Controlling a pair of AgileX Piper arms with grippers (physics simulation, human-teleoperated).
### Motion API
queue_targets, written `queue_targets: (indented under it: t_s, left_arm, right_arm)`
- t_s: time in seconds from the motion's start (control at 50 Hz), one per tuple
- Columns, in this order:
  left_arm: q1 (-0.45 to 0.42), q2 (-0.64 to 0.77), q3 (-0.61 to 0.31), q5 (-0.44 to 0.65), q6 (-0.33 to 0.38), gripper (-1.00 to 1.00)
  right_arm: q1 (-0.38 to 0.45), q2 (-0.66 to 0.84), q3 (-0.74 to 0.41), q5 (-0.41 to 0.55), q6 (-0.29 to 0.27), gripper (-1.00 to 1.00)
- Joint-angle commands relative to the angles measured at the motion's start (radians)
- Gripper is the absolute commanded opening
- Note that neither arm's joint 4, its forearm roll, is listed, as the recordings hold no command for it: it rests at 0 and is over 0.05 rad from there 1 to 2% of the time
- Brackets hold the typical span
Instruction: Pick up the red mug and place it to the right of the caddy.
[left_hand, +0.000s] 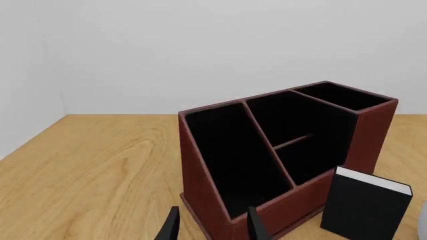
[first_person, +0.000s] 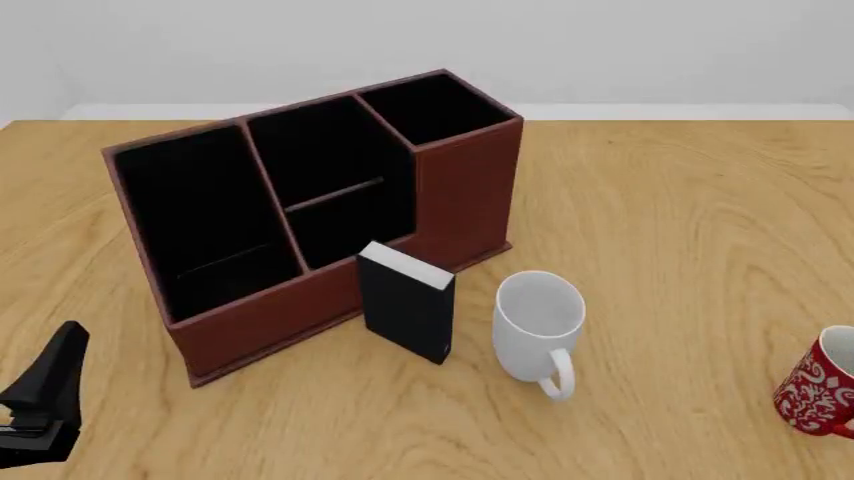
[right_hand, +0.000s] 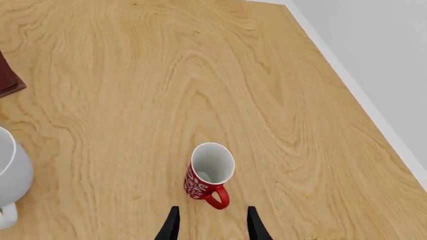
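Evidently, the right gripper (right_hand: 210, 225) is hovering open above the rigid, light-looking red mug (right_hand: 208, 176), best gripped across its rim.

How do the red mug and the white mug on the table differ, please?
The red mug carries a white ornamental pattern; the white mug is plain. The red mug looks smaller. It stands at the table's right edge in the front view; the white mug stands beside the black box. Both are upright and ungripped.
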Motion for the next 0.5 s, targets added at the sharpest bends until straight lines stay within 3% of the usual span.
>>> queue_targets:
  t_s: [0.02,0.5]
  left_arm:
    - [0.000,0.000,0.000,0.000,0.000,1.00]
    - [0.000,0.000,0.000,0.000,0.000,1.00]
  right_arm:
    - [-0.039,0.039,0.067,-0.076,-0.030,1.00]
    - [-0.107,0.220,0.221,-0.341,-0.072,1.00]
